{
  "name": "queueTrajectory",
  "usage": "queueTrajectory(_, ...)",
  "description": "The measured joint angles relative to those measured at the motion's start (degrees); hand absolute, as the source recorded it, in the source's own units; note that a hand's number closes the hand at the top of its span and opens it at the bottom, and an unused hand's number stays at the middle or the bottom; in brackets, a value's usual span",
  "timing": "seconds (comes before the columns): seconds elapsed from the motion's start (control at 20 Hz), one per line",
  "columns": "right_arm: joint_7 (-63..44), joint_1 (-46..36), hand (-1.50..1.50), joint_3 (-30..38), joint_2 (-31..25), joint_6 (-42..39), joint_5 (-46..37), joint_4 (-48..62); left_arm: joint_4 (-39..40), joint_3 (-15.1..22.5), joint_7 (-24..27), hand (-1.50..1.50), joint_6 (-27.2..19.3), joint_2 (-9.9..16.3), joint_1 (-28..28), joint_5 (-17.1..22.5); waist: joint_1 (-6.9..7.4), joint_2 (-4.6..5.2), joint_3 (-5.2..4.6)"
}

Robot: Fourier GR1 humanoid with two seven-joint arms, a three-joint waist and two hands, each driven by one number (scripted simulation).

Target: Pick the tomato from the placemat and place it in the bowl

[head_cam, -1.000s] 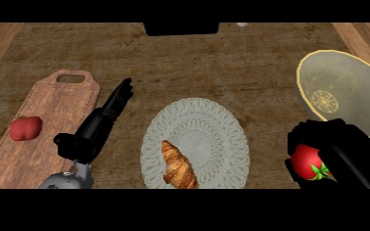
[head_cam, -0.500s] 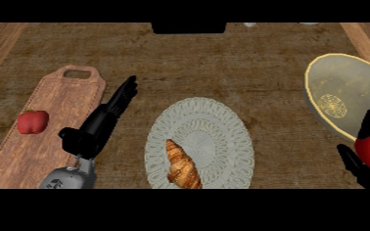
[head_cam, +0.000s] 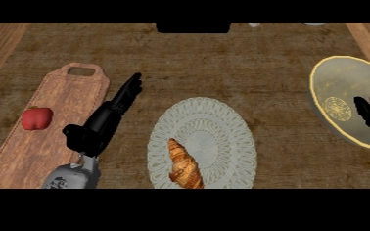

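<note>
The pale round woven placemat lies at centre with a croissant on its lower left part. No tomato shows in this view. The yellow-rimmed bowl is cut off by the right edge. Only a black sliver of my right hand shows there, over the bowl's right side, and whatever it holds is out of view. My left hand rests open between the cutting board and the placemat, with straight fingers pointing up and to the right.
A wooden cutting board with a handle hole lies at the left and carries a red fruit. A dark object sits at the counter's far edge.
My right hand, which held the tomato at lower right a second ago, has moved right and up and is now almost out of view over the bowl. The left hand has stayed still.
</note>
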State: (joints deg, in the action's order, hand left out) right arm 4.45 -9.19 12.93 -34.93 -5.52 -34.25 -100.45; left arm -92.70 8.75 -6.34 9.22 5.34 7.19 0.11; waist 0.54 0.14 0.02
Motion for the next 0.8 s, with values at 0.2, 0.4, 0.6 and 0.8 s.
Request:
queueTrajectory(0.2, 3.3, -4.3, 1.50, -0.6, -1.4, 0.4, -3.1, 10.1, 1.1, 0.7, 1.9, 0.00, -0.2, -0.7, -0.7, -1.3, 0.23, 0.04, -0.01)
queueTrajectory(0.4, 3.4, -7.2, -1.50, -2.2, -3.4, -5.7, -2.9, 20.4, 1.3, 0.6, 1.5, 0.00, 0.1, -0.7, 0.2, -1.3, 0.79, 0.24, -0.01)
queueTrajectory(0.6, 5.6, -11.8, -1.50, -3.2, -3.3, -11.5, -0.5, 28.9, 0.6, 0.7, 1.2, 0.00, 0.3, -0.8, -0.3, -1.2, 0.78, 0.17, 0.02)
queueTrajectory(0.8, 12.9, -16.1, -1.50, -2.5, -2.2, -10.5, 0.4, 38.1, 0.9, 0.2, 2.0, 0.00, 0.5, -0.7, -0.7, -1.4, 0.60, 0.14, 0.03)
